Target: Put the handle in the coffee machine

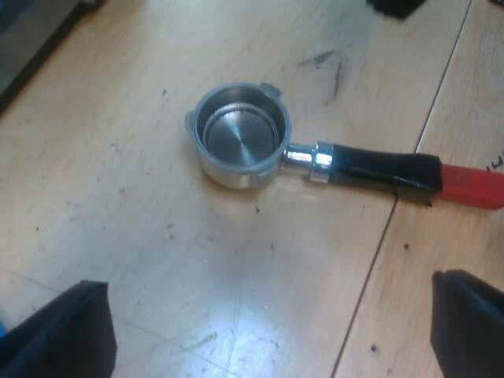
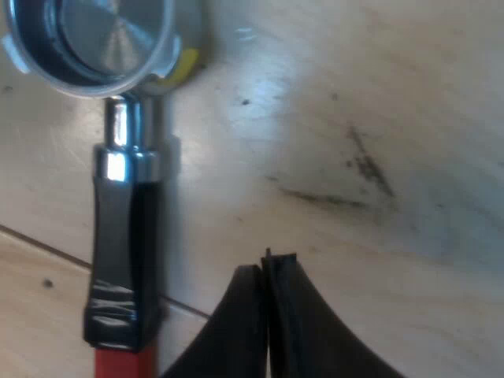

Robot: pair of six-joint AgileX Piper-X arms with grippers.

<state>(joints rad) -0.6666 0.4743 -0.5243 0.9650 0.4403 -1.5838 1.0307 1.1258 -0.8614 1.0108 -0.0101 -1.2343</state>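
The metal holder (image 1: 240,135) lies loose on the wooden table, basket facing up, its dark handle (image 1: 378,167) ending in red (image 1: 471,187). My left gripper (image 1: 272,331) hangs open above the table, its two black fingers (image 1: 67,331) spread wide and short of the holder, with nothing between them. In the right wrist view the holder's basket (image 2: 90,39) and its handle (image 2: 124,252) lie close by. My right gripper (image 2: 268,264) is shut with its fingertips pressed together, beside the handle and not touching it, holding nothing.
The wooden table (image 1: 157,236) has seams and dark smudges (image 2: 362,165). A dark edge of a machine or box (image 1: 31,31) shows beyond the holder, and the black tip of my right gripper shows above the table.
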